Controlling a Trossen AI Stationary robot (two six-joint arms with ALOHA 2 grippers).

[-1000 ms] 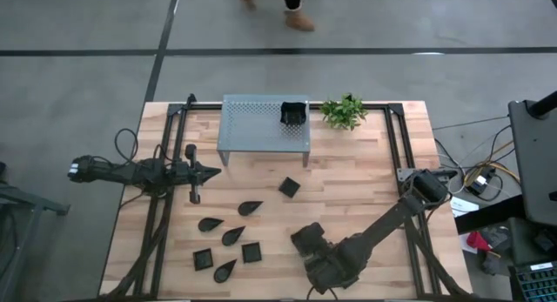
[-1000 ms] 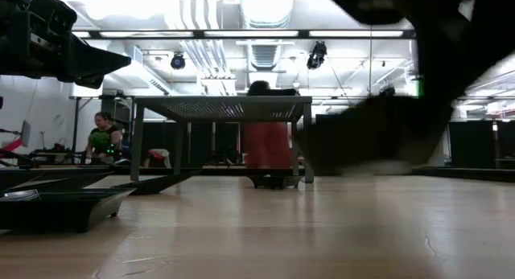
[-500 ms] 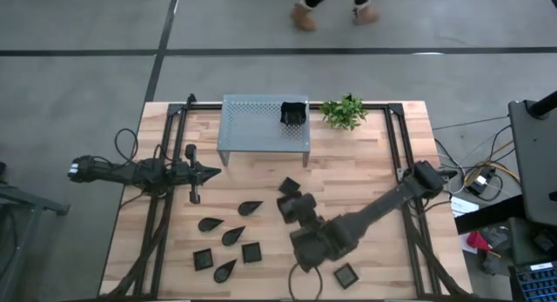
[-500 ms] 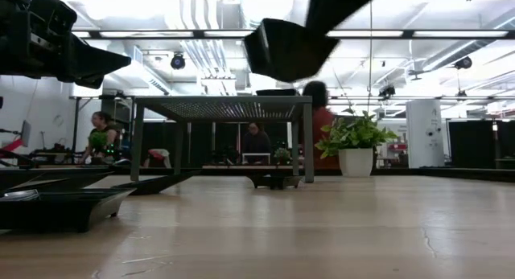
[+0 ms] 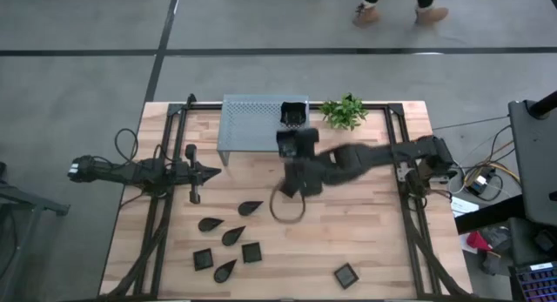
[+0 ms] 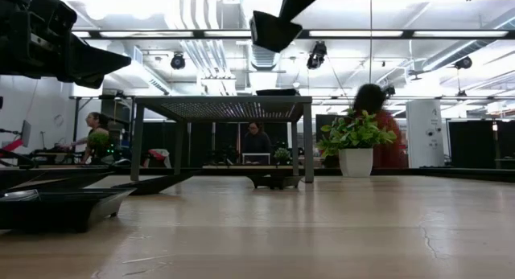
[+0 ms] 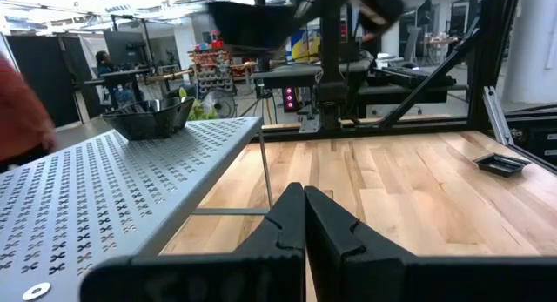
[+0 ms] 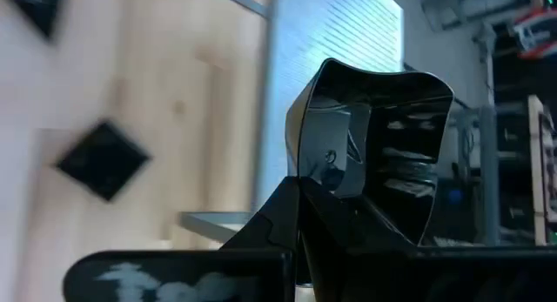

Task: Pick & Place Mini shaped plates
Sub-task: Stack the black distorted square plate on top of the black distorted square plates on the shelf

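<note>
My right gripper (image 5: 294, 156) hangs high over the table's middle, just in front of the grey perforated shelf (image 5: 257, 128), shut on a glossy black wavy-edged square plate (image 8: 374, 137). The low view shows that plate (image 6: 273, 30) above shelf height. Another square plate (image 5: 294, 114) sits on the shelf's right end. Several leaf-shaped and small square plates (image 5: 232, 236) lie flat on the near left of the table, and one square plate (image 5: 346, 274) lies near the front edge. My left gripper (image 5: 213, 172) stays shut and level at the table's left side, touching nothing. My right gripper pinches the plate's rim (image 8: 305, 187) on one side between its two fingers. The fingers slant down toward the far edge. The plate stands up past the fingertips, tilted, its hollow side toward the wrist camera, lifted clear of table and shelf.
A small green plant (image 5: 344, 110) stands right of the shelf at the far edge. Dark frame rails (image 5: 400, 145) run along both sides of the table. A person's feet (image 5: 392, 10) cross the floor beyond the table. Bare wood lies right of centre.
My right gripper has risen from near the table's front edge and swung toward the far edge to just before the shelf, turning as it went, with the square plate lifted along. One square plate stays by the front edge where the arm was.
</note>
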